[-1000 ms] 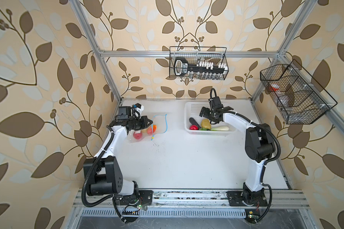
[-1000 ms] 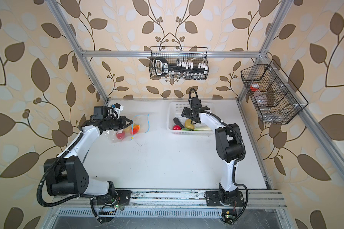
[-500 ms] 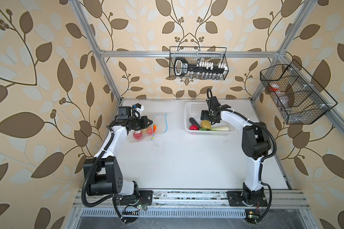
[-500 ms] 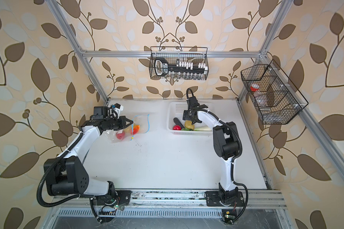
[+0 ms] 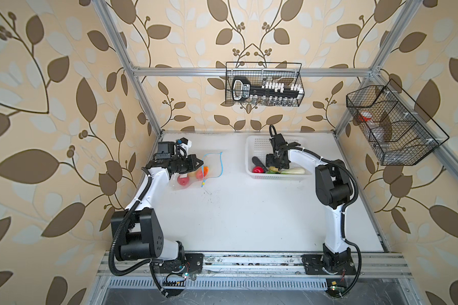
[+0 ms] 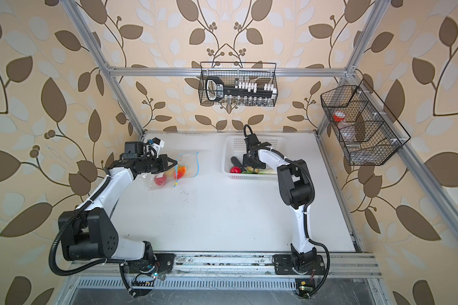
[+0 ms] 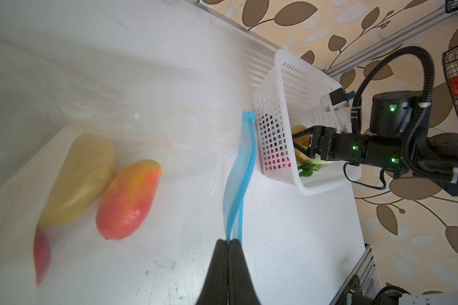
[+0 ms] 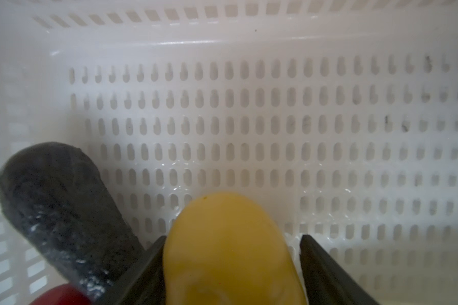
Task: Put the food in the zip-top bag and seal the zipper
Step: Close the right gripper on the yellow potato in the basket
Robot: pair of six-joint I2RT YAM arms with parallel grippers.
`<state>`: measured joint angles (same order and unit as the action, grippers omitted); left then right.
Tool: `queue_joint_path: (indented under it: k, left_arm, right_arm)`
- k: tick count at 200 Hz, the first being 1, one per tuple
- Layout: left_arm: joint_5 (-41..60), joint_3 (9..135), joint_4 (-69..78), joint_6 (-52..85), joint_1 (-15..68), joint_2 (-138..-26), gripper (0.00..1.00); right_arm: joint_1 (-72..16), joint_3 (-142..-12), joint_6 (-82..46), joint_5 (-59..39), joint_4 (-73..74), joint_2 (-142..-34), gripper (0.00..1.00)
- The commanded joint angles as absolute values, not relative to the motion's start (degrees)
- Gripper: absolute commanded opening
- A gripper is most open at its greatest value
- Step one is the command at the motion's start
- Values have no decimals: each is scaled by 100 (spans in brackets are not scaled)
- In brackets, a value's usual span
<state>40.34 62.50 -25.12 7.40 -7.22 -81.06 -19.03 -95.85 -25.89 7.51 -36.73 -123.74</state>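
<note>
The clear zip-top bag (image 5: pixel 212 169) (image 6: pixel 188 165) lies at the back left with its mouth partly open. Inside it are a red tomato (image 5: pixel 182 180), a yellow-brown potato (image 7: pixel 82 179) and a red-yellow fruit (image 7: pixel 130 198). My left gripper (image 7: pixel 229 240) (image 5: pixel 202 163) is shut on the blue zipper (image 7: pixel 242 169). My right gripper (image 8: pixel 232 237) (image 5: pixel 274 166) reaches down into the white basket (image 5: pixel 259 142), open, with its jaws either side of a yellow potato (image 8: pixel 230 250). One finger touches the potato and the other stands slightly off it. The dark eggplant (image 8: pixel 56 195), another tomato (image 5: pixel 257 169) and the white radish (image 5: pixel 295 171) lie beside it.
A black wire basket (image 5: pixel 263 84) holding tools hangs on the back wall. Another wire basket (image 5: pixel 391 126) hangs on the right wall. Aluminium frame posts stand at the table's back corners. The white basket sits close to the back wall.
My right gripper has sunk lower into the white basket over the potato and its jaws have narrowed. The left gripper and the bag have not moved.
</note>
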Motion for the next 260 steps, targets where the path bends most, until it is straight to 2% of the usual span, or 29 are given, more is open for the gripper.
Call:
queue_joint_path:
  k: [1,29,52,72,160,260]
  left_arm:
    - [4118,6302,-2470,615,-788,-7924,0]
    - [4096,6295,-2437,606,-791,-7904,0]
    - [4069,6285,-2437,594,-786,-7884,0]
    - [4069,6292,-2441,589,-786,-7873,0]
    - [4069,6276,-2430,588,-791,-7849,0]
    - [4086,6285,-2440,598,-791,-7884,0]
  right_arm:
    - [-1908,-9754,-2547,804,-3839,-12581,71]
    - [-1878,-9782,-2574,802,-3842,-12630,64]
    - [-1824,-9778,-2662,782,-3824,-12622,47]
    - [-1768,-9758,-2715,649,-3770,-12582,41]
    - [-1571,-9196,-3114,230,-3077,-11860,36]
    - [-1302,-8304,-3791,-537,-2013,-11148,35]
